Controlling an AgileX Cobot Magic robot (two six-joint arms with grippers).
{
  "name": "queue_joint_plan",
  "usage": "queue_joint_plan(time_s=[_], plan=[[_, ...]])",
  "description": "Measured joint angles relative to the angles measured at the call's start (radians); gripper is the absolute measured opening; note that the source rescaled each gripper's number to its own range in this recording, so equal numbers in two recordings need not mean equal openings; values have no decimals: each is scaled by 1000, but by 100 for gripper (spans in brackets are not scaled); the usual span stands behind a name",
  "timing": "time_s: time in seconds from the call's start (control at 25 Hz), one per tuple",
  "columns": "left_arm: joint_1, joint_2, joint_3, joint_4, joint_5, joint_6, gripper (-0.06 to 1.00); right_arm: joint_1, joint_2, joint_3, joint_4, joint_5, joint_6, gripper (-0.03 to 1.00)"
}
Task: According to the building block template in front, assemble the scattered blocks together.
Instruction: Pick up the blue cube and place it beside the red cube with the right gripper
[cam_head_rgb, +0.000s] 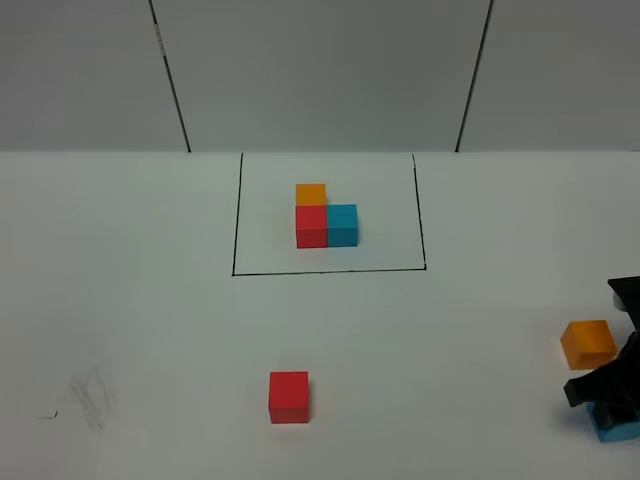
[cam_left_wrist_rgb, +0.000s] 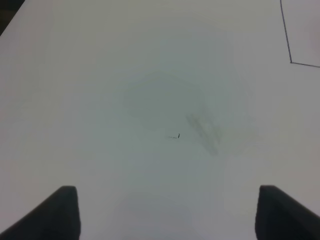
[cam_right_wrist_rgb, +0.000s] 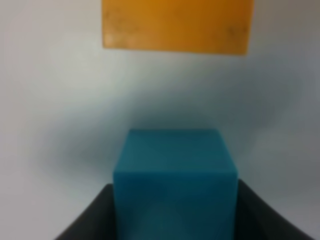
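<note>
Scattered blocks (cam_head_rgb: 289, 396), three plain matte cubes, sit on a wide white table (cam_head_rgb: 150, 300). Well ahead of both grippers, a black drawn rectangle (cam_head_rgb: 330, 271) frames the building block template (cam_head_rgb: 325, 222): a red cube at the corner of the L, an orange cube joined behind it and a blue cube joined beside it. The right gripper (cam_right_wrist_rgb: 175, 220) is clamped on the loose blue cube (cam_right_wrist_rgb: 175, 175), one dark finger pressed flat against each side face, with the cube low on the table. The loose orange cube (cam_head_rgb: 588, 343) lies just beyond this gripper, near the blue cube but apart from it. The loose red cube (cam_head_rgb: 289, 396) lies well away, across towards the left arm's side. The left gripper (cam_left_wrist_rgb: 167, 215) hangs over bare table with its fingers wide apart, holding nothing. The cubes look rigid, light and not fragile. Their smooth faces may slip or twist if caught near an edge, so the safest hold seems to be square across two opposite faces, centred, as with the blue cube.
</note>
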Motion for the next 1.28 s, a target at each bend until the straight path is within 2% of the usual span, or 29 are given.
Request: queue_joint_plan(time_s=[0.28,0.48,0.64,0.84,1.0,1.28], plan=[[0,0,0,0,0,0,60,25,-126,-158,13,311,-71,1],[0,0,0,0,0,0,60,148,-225,-236,17,398,-191,1],[0,0,0,0,0,0,60,304,-243,-247,27,387,-323,1],[0,0,0,0,0,0,60,481,-204,-247,28,259,-547,1],[0,0,0,0,0,0,60,553,-140,-248,28,154,-636,1],[0,0,0,0,0,-1,60,637,36,-333,1,140,-672,1]])
